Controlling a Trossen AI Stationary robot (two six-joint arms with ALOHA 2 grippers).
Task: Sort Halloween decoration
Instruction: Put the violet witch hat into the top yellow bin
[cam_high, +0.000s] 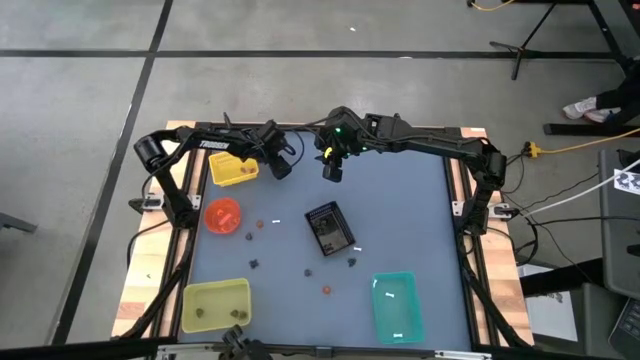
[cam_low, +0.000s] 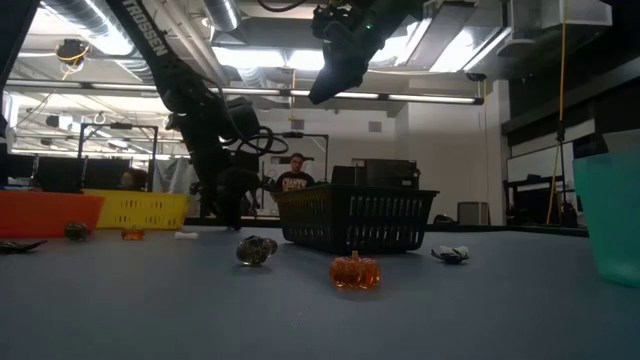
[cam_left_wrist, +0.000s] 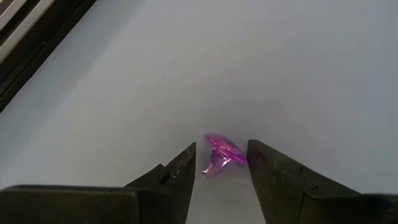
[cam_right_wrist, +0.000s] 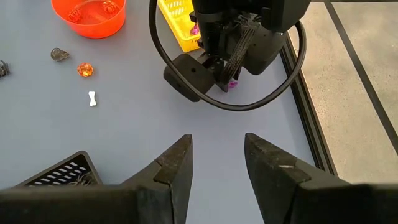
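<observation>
Your left gripper (cam_left_wrist: 219, 163) is sitting low on the table (cam_high: 400, 220) beside the yellow bin (cam_high: 233, 170), fingers spread around a purple trinket (cam_left_wrist: 221, 154), while your right gripper (cam_right_wrist: 216, 163) is hovering nearby, fingers apart and empty.

High view looking straight down on table (cam_high: 400, 215). Low view looking level across it. Wrist views looking close past fingers; both sharing purple trinket (cam_left_wrist: 221, 154).
</observation>
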